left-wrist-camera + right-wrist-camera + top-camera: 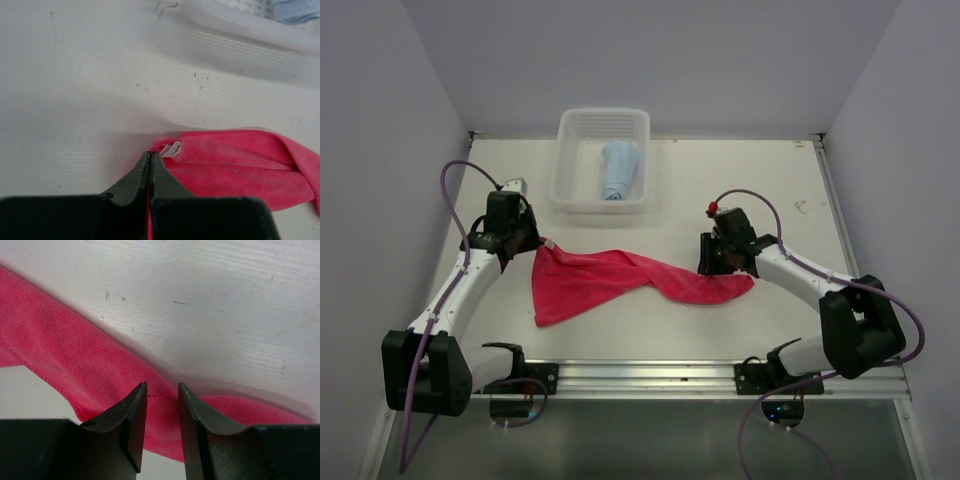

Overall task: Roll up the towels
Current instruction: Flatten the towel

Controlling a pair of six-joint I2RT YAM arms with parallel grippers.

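From my remote station I take this for a robotics lab's test cell: plain pale walls (650, 50) box in a scuffed white tabletop (740, 170), two black-and-white arms (460, 285) are bolted to a metal rail (650, 375) at its near edge, and purple cables (445, 180) loop off them.

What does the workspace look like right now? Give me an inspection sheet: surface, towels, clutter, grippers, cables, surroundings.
surface: white table, a few small scuffs.
job's things: pink towel unrolled, twisted midway, stretched between the arms; blue towel looks rolled, inside the white basket.
clutter: nothing seen.
grippers: left gripper shut on the pink towel's tagged corner; right gripper open, jaws slightly apart over its other end.
cables: purple cables loop from both arms.
surroundings: plain grey walls; metal rail at the near edge.
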